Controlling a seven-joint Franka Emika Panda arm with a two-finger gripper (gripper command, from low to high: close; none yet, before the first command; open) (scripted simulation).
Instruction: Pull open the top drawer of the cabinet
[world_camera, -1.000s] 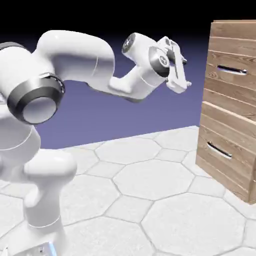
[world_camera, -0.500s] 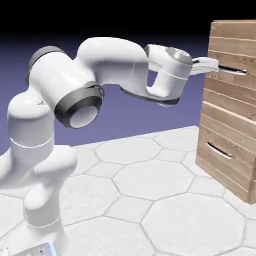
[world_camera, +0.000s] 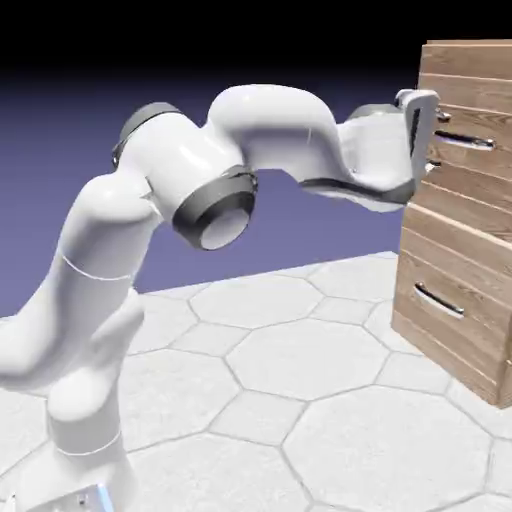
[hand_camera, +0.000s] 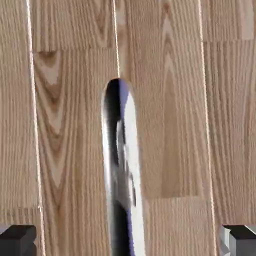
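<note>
"Blue-violet fills the back, with black up top, and pale floor tiles lie below. So where is the top drawer?"

"On the exterior view's right, high up on the cabinet, above the low drawer. It looks shut to me."

"How will it feel to pull?"

"Kind of heavy, I guess, since it looks like wood. It should be stiff and not bend. The handle looks hard and slippery, so the grip could slide off."

"Where should the robot grab?"

"On the handle bar, near its middle, one finger above and one below. Then pull straight back."

"Is the pincer holding it?"

"No, it's wide open. In the hand view, one dark finger tip is near each bottom corner, and the handle runs up between them, not touching either. I think the next job is to get the bar well between the tips and squeeze."

"What is everything made of?"

"The bar is thin, shiny and silver, with a round end. The wood is light brown, with wavy lines and swirls, and thin pale cracks between flat boards. The cabinet is a tall box. The robot arm is smooth, white and round, with dark rings."
</note>
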